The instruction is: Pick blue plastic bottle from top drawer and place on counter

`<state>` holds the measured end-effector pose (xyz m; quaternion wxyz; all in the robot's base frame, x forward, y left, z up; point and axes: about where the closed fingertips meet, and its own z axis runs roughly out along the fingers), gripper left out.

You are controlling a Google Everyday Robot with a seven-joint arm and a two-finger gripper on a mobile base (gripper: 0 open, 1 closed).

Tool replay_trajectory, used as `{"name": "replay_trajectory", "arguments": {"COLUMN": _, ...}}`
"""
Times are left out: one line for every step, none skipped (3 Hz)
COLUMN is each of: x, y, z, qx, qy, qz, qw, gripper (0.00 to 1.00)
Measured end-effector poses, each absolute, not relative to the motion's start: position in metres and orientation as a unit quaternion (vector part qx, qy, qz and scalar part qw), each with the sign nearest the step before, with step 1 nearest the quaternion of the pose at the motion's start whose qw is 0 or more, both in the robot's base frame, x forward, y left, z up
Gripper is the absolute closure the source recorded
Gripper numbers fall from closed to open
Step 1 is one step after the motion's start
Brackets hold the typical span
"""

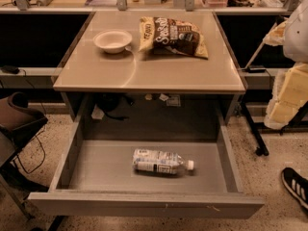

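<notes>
The top drawer (144, 205) stands open, with the blue plastic bottle (161, 161) lying on its side on the floor, cap pointing right. The gripper is at the right edge of the view, wide open. It should probably close across the bottle's middle, then carry it to the bare counter (144, 73) in front of the bowl (112, 41) and snack bag (173, 36).

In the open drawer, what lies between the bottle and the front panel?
Nothing. The camera view shows only bare grey floor between the bottle and the front panel of the drawer. The gripper is in view at the right edge.
</notes>
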<state>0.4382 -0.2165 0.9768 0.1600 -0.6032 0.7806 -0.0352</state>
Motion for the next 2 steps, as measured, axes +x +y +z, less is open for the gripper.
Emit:
{"name": "replay_trajectory", "arguments": {"x": 0.4382, "y": -0.2165, "z": 0.9768, "qx": -0.603, "qy": 0.781, "qz": -0.035, "qw": 0.16, "gripper": 0.0}}
{"name": "replay_trajectory", "arguments": {"x": 0.448, "y": -0.2161, "z": 0.9726, "qx": -0.603, "qy": 0.778, "qz": -0.027, "qw": 0.176, "gripper": 0.0}}
